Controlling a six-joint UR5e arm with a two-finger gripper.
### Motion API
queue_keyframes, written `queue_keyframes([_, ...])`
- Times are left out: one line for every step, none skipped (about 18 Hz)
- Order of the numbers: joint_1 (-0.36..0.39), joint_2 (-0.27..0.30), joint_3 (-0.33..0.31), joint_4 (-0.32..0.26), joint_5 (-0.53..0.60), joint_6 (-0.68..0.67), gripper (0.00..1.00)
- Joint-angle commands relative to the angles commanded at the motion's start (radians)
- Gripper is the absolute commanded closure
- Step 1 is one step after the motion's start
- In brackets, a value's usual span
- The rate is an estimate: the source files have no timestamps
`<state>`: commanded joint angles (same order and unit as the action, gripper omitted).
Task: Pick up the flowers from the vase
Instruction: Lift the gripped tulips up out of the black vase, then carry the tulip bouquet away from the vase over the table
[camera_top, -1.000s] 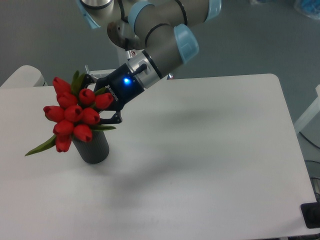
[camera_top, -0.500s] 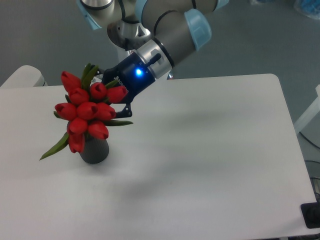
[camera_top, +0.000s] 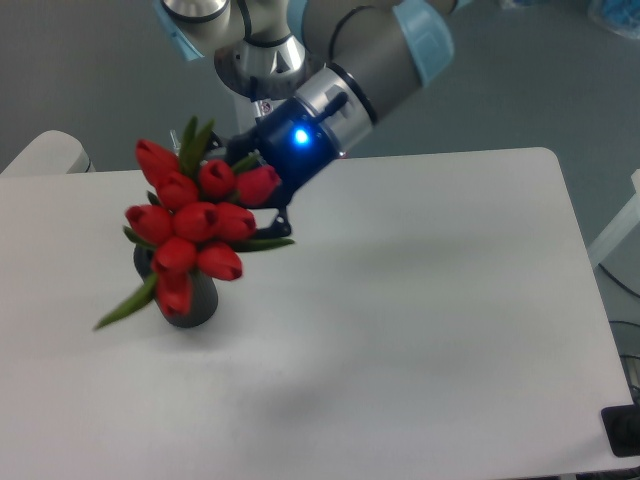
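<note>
My end effector (camera_top: 262, 195) is clenched on the flowers (camera_top: 195, 222), gripping the bunch from its 2 o'clock side. The fingers are mostly hidden behind the red buds and green leaves, so I judge the grasp from how the bunch hangs off my wrist rather than from a clear sight of the pads; one dark finger shows just below the rightmost bud. A blue light glows on the end effector body, up toward 1 o'clock from the bunch.

The flowers sit tilted, buds fanned toward the camera, with one long green leaf drooping away toward 7 o'clock over the tabletop (camera_top: 420, 330). The lowest bud overlaps the side of the vase (camera_top: 190, 303) in this view. I cannot tell whether the stems are free of the vase or yet inside it, since the buds cover the rim.

The vase stands upright on the tabletop at about 6 o'clock from the bunch, only its lower dark body showing below the buds. My arm reaches in from the top of the view, at 12 to 1 o'clock from the flowers, grey with pale blue joint caps.
</note>
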<state>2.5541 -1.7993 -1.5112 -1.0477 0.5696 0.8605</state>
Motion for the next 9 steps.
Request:
queue_keyframes([-0.005, -0.015, 0.015, 0.000, 0.082, 0.003, 0.88])
queue_keyframes([-0.006, -0.031, 0.031, -0.002, 0.137, 0.012, 0.88])
queue_keyframes([-0.006, -0.034, 0.035, -0.005, 0.176, 0.020, 0.88])
queue_keyframes([-0.006, -0.038, 0.029, -0.005, 0.209, 0.034, 0.88])
queue_keyframes([-0.006, -0.048, 0.031, -0.005, 0.248, 0.052, 0.88])
queue_keyframes([-0.006, -0.052, 0.032, -0.008, 0.292, 0.081, 0.88])
queue_keyframes([-0.006, -0.061, 0.034, -0.012, 0.335, 0.109, 0.88])
queue_keyframes([-0.005, -0.077, 0.035, -0.015, 0.381, 0.135, 0.90])
queue_keyframes([-0.005, -0.112, 0.039, -0.015, 0.435, 0.161, 0.90])
